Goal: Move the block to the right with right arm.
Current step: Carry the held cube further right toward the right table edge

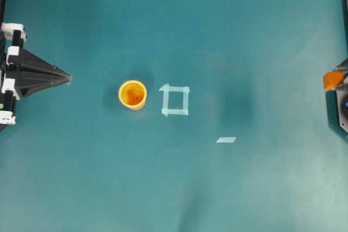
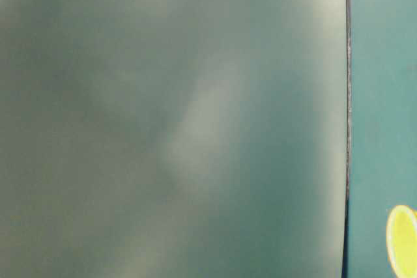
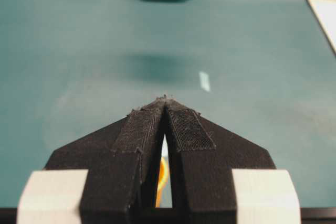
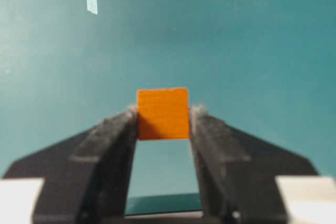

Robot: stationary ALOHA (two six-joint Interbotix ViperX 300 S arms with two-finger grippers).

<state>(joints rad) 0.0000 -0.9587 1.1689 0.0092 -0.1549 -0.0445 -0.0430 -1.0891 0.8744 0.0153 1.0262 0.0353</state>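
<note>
Currently the small orange plain-faced cube [image 4: 163,114] is pinched between the right pincer [image 4: 163,116] tips, at the teal tabletop's [image 1: 244,36] far right edge. Judged light, rigid; flat opposite faces suit gripping. Left pincer [image 3: 166,100] is pressed together.

Cut by overhead frame edge: right end effector [image 1: 338,82], block [image 1: 330,80] at its tip | cut at table-level frame edge: cup [image 2: 402,240] | blurred: table-level backdrop | mostly hidden behind left end effector [image 3: 165,99]: cup
</note>
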